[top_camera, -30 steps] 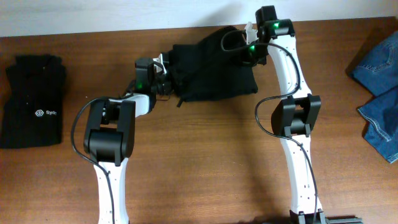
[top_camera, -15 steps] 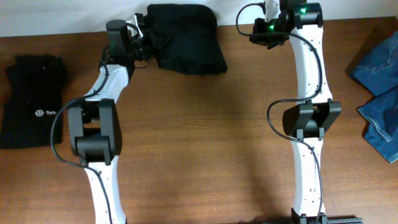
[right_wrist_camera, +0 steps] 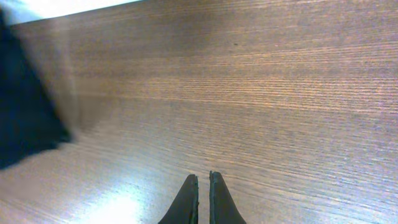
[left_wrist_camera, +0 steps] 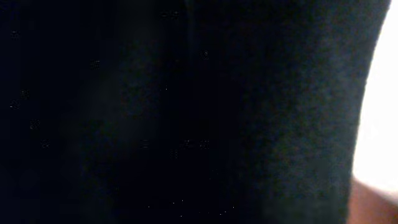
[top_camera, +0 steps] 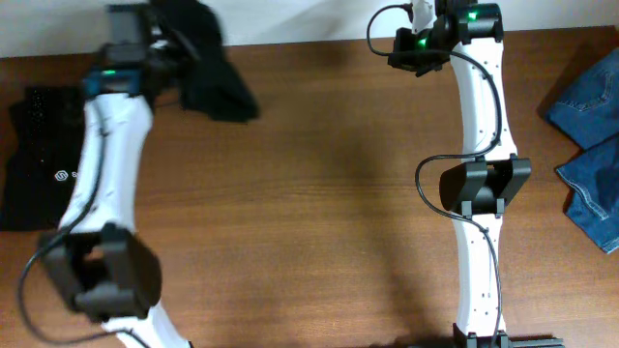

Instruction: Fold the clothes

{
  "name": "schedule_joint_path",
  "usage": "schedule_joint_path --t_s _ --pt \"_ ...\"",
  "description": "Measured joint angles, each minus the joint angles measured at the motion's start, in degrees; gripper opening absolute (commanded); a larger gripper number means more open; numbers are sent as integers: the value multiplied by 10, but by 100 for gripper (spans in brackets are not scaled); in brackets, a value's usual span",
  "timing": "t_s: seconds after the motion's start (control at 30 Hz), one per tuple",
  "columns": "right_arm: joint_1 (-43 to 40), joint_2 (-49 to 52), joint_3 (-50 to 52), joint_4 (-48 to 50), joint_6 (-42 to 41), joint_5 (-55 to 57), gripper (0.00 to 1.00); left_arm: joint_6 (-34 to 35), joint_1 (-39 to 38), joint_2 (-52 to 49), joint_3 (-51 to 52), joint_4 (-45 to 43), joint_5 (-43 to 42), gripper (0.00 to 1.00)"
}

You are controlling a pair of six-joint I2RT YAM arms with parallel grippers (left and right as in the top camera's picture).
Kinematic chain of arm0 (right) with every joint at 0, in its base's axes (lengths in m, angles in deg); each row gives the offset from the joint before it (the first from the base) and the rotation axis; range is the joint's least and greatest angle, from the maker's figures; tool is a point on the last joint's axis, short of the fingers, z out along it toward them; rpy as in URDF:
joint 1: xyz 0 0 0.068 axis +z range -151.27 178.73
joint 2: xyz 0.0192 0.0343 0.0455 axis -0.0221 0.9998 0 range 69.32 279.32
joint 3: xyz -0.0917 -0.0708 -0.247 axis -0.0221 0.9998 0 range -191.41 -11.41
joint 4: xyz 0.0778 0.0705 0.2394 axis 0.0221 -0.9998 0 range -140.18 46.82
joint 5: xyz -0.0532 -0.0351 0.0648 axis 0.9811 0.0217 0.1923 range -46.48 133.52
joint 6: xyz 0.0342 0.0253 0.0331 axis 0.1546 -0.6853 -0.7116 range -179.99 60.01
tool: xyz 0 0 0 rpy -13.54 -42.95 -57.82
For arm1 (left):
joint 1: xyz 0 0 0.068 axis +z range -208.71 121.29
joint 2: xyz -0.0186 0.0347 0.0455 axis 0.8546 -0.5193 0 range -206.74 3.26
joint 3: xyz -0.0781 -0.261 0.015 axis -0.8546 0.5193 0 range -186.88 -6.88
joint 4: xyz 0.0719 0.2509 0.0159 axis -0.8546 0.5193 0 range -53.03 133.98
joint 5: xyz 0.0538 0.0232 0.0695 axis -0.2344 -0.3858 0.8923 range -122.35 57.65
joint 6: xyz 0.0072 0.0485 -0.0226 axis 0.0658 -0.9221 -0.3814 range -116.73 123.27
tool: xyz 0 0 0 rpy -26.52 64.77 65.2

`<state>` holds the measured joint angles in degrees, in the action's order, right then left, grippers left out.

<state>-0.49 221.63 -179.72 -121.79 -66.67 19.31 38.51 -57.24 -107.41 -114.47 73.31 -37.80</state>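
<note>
The black trousers (top_camera: 215, 79) hang bunched in a folded bundle from my left gripper (top_camera: 166, 50) at the far left of the table, blurred by motion. In the left wrist view the dark trouser fabric (left_wrist_camera: 186, 112) fills the frame and hides the fingers. My right gripper (top_camera: 400, 48) sits at the far edge right of centre. In the right wrist view it (right_wrist_camera: 203, 186) is shut and empty over bare wood, with the trousers' edge (right_wrist_camera: 25, 118) showing at the left.
A folded black garment with a small white logo (top_camera: 48, 164) lies at the left edge under my left arm. Blue denim jeans (top_camera: 590, 145) lie at the right edge. The table is brown wood (top_camera: 319, 213).
My left arm has swung left along the far edge, carrying the trousers bundle from the middle toward the logo garment. My right gripper has stayed shut and has risen since.
</note>
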Motion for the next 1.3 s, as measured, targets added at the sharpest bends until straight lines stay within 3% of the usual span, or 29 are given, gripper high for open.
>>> schedule_joint_path --t_s 0.17,0.33,0.6,0.97,1.07,1.3 --pt "0 0 0 0 0 -1 4 46 52 44 -5 41 83 1" --pt "0 0 0 -2 0 -2 4 94 99 55 -7 103 110 0" --pt "1 0 0 -15 0 -2 4 90 163 66 -6 97 119 1" --pt "7 0 0 -31 -5 -2 4 66 250 95 20 -63 61 1" --pt "16 0 0 -37 -9 -2 4 71 268 98 78 -122 40 1" --pt "37 0 0 -54 -11 -2 4 84 308 98 270 -376 -56 1"
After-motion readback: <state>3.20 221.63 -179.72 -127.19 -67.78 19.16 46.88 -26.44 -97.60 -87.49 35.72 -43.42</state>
